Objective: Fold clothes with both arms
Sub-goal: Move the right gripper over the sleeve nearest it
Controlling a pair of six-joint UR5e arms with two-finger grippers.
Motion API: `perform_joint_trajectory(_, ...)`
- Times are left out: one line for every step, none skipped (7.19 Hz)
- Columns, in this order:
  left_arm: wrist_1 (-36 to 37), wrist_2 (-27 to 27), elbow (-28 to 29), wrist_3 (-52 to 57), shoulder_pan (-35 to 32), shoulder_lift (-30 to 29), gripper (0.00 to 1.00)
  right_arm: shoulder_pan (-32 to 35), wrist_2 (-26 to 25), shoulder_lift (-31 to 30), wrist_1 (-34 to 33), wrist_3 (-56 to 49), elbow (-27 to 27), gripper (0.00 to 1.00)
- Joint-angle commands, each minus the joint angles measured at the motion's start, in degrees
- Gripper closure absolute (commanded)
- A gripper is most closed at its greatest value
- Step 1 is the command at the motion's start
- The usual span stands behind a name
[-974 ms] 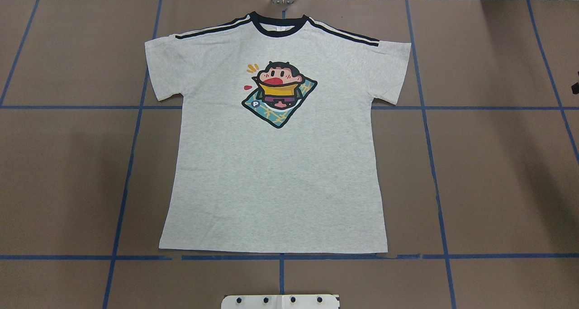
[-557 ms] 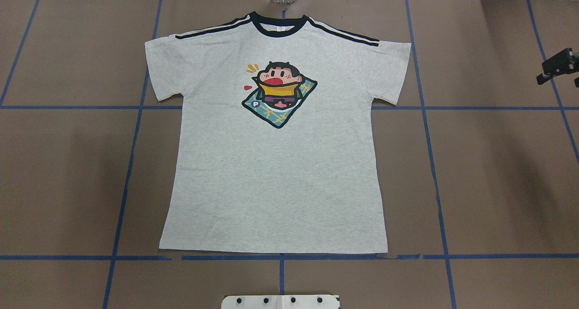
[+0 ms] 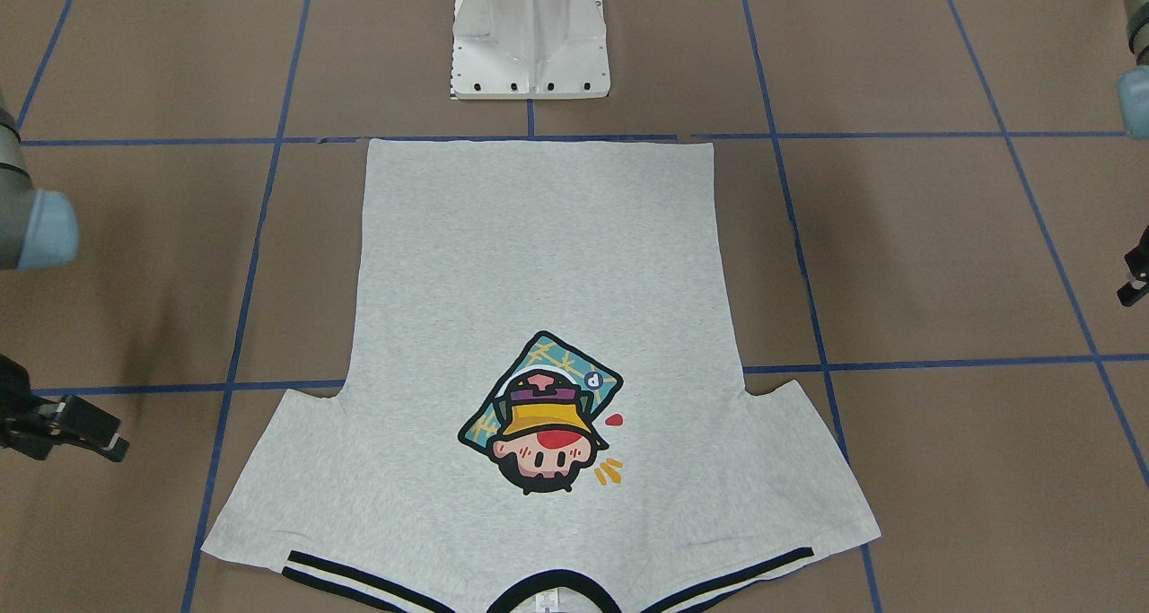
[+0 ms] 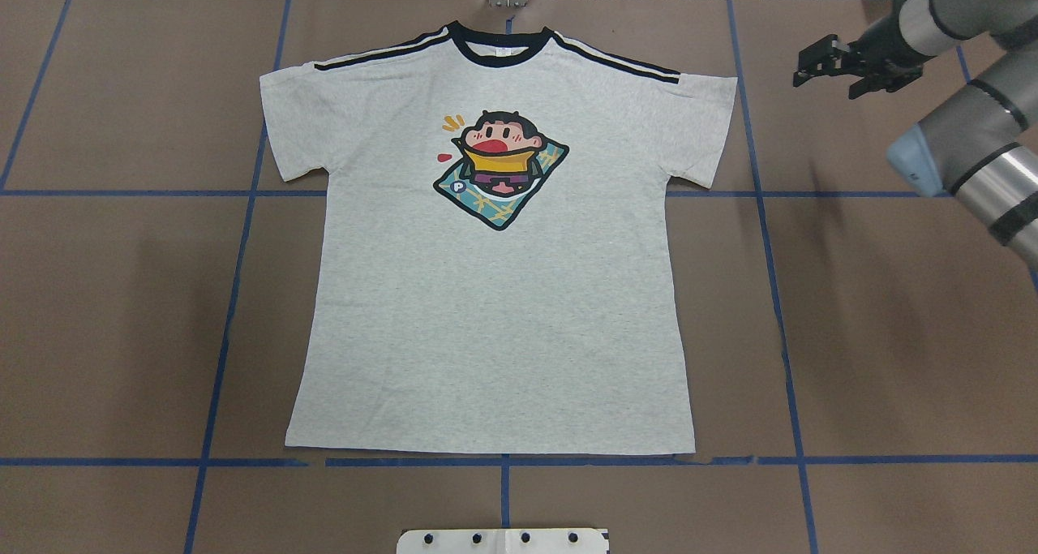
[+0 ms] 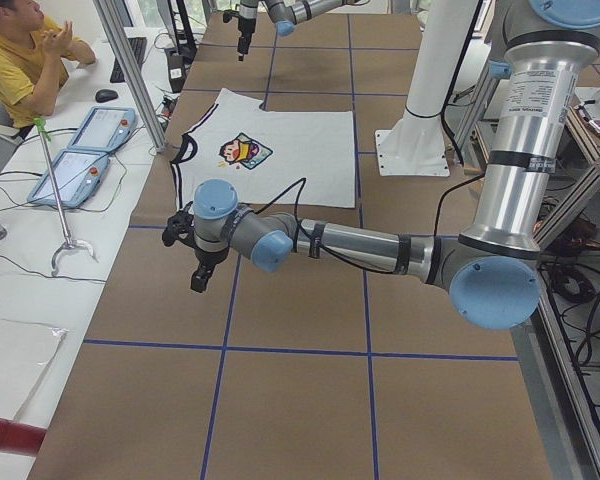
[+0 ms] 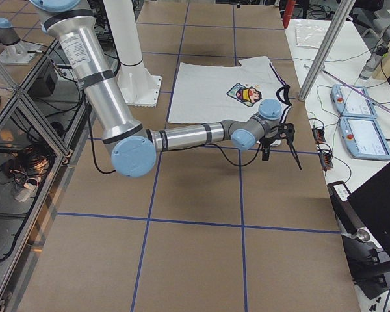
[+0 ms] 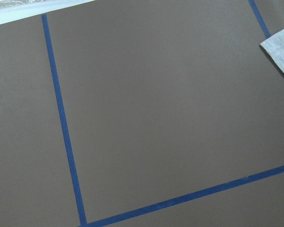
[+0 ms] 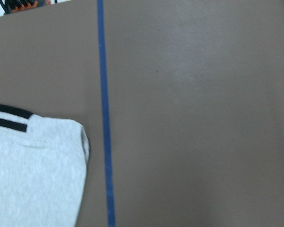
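Observation:
The grey T-shirt (image 4: 495, 319) lies flat and face up on the brown table, with its collar at the far edge and its hem toward the robot; it also shows in the front view (image 3: 530, 263). My right gripper (image 4: 819, 71) hovers off the shirt's right sleeve (image 4: 701, 128), apart from it, with its jaws open and empty. It shows at the left of the front view (image 3: 108, 438). The right wrist view shows that sleeve's corner (image 8: 38, 175). My left gripper (image 5: 198, 270) hangs over bare table off the left sleeve (image 7: 280, 49). It is open.
The white pedestal base (image 3: 530, 48) stands at the near edge behind the hem. Blue tape lines (image 4: 235, 294) grid the table. An operator (image 5: 20, 60) sits beyond the far edge, next to two teach pendants (image 5: 80, 160).
My right arm has come in from the right edge and swung up and left toward the shirt's right sleeve. The shirt has not moved.

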Motion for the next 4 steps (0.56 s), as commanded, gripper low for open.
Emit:
perform_joint_trajectory(-1.21,0.24,-0.08,-0.15,-0.03,0.02,0.01,-10.88,-25.37,6.16,9.76,19.61,-7.56,0.13)
perform_joint_trajectory(-1.21,0.16,0.0,-0.15,-0.03,-0.15,0.01,-11.01,-25.38,7.57,13.8,20.03,-11.69,0.15)
perform_joint_trajectory(-1.3,0.24,0.09,-0.15,-0.03,-0.24,0.01,-11.01,-25.73,7.93,15.15,19.86,-13.39,0.2)
perform_joint_trajectory(-1.21,0.16,0.18,-0.24,0.06,-0.33,0.01,-11.1,-27.39,8.72,15.25,19.25,-15.23,0.23)
